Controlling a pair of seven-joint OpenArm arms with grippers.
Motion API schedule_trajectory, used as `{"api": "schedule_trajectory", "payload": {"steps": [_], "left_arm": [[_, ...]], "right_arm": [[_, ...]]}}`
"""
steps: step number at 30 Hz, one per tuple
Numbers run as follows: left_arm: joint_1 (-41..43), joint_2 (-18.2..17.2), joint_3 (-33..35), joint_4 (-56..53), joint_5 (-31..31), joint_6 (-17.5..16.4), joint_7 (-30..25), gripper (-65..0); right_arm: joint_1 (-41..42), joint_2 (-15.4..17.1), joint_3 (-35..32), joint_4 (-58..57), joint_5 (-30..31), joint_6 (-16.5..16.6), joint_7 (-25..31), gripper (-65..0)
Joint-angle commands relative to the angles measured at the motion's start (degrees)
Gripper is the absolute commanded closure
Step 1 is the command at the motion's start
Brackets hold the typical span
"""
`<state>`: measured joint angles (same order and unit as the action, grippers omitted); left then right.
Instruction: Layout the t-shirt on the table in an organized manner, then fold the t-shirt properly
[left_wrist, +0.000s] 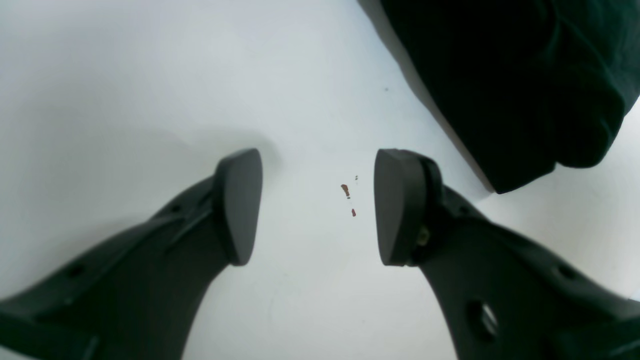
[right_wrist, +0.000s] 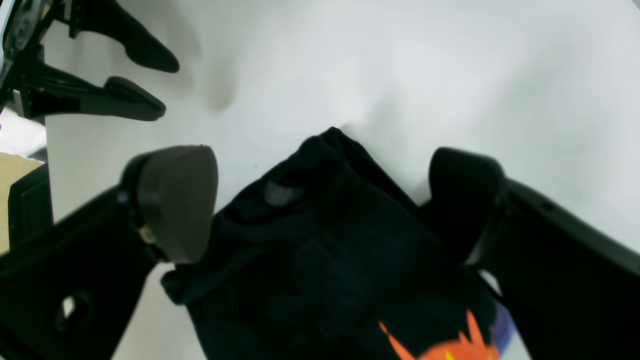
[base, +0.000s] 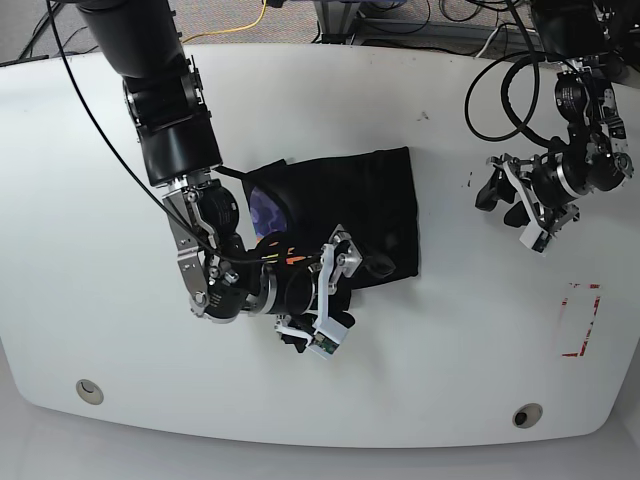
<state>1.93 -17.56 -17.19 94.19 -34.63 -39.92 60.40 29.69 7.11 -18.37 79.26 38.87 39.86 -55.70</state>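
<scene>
Right gripper (right_wrist: 320, 205) astride t-shirt (right_wrist: 325, 260)

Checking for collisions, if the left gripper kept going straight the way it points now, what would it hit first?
Probably bare table: the open left gripper points down at white tabletop, with the t-shirt off to one side.

Yellow cable (base: 262, 12) and black cables (base: 440, 12) on grey floor (base: 215, 20) (beyond the far edge).
</scene>
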Motion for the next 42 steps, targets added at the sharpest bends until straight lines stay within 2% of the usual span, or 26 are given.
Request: {"api": "schedule_trajectory", "payload": {"steps": [1, 7, 10, 13, 16, 20, 24, 25, 27, 28, 29, 31, 32, 33, 35, 37, 42], "left_arm": [[-0.75, -0.86, 1.50, 1.94, -0.93, -0.08, -1.19, -33.2], [-0.57, -0.68, 9.23, 7.30, -0.93, -0.08, -1.19, -33.2], [-0.75, 0.99, 12.58, 9.76, -0.93, -0.08, -1.19, -33.2], [-1.10, 3.36, 15.12, 11.70, -0.93, -0.08, -1.10, -33.2], [-2.33, 7.50, 17.41, 11.70, -0.93, -0.08, -1.10, -33.2], [-3.74, 11.19, 19.96, 9.94, -0.49, -0.08, -1.10, -33.2], [-3.91, 13.65, 22.86, 7.04, -0.49, -0.08, -1.10, -33.2], [-3.91, 14.27, 23.56, 6.16, -0.49, -0.08, -1.10, -33.1], [-3.91, 14.79, 24.09, 4.93, -0.49, -0.08, -1.10, -33.1], [-3.82, 15.06, 24.71, 3.52, -0.49, -0.08, -1.19, -33.1], [-3.82, 14.97, 24.88, 3.08, -0.49, -0.08, -1.19, -33.1], [-3.74, 14.79, 25.15, 0.36, -0.49, -0.08, -1.28, -32.9], [-3.74, 14.70, 25.15, -0.08, -0.49, -0.08, -1.28, -32.4], [-3.74, 14.62, 25.15, -1.67, -0.49, -0.08, -1.28, -30.4], [-3.82, 14.09, 24.97, -3.16, -0.49, -0.08, -1.28, -27.8], [-3.91, 12.51, 24.97, -5.01, -0.49, -0.08, -1.37, -25.6], [-5.93, 11.10, 24.97, -9.84, -0.49, -0.08, -1.46, -25.3]], "right_arm": [[0.15, 2.34, 0.39, 3.42, 0.64, 0.14, 1.24, -65.0], [-1.25, 6.56, 0.39, 5.79, 0.64, 0.14, 1.24, -65.0], [-1.52, 8.31, 0.39, 6.14, 0.64, 0.14, 1.33, -65.0], [-1.34, 10.16, 0.39, 5.79, 0.64, 0.14, 1.42, -65.0], [-1.25, 11.83, 0.39, 5.70, 0.56, 0.14, 3.61, -65.0], [-1.25, 13.06, 0.39, 4.74, 0.56, 0.14, 5.64, -65.0], [-1.17, 13.15, 0.22, 0.87, 0.56, 0.14, 8.54, -55.5], [-1.17, 13.15, 0.04, -0.54, 0.56, 0.14, 10.30, -49.5], [-1.25, 13.06, -0.05, -2.65, 0.56, 0.14, 12.93, -41.9], [-1.34, 13.06, -0.05, -4.85, 0.56, 0.14, 15.31, -33.6], [-1.43, 13.06, -0.05, -5.46, 0.56, 0.14, 16.01, -30.9], [-1.52, 13.06, -0.75, -9.33, 0.56, 0.14, 19.97, -17.8], [-1.52, 13.06, -1.10, -9.95, 0.56, 0.14, 20.58, -15.9], [-1.52, 13.06, -2.51, -12.23, 0.56, 0.14, 22.87, -11.3], [-1.52, 13.06, -4.44, -14.34, 0.56, 0.14, 25.42, -10.0], [-1.60, 13.06, -7.17, -16.89, 0.56, 0.14, 29.02, -11.9], [-3.71, 13.15, -11.48, -21.02, 0.56, 0.14, 36.93, -12.4]]}}
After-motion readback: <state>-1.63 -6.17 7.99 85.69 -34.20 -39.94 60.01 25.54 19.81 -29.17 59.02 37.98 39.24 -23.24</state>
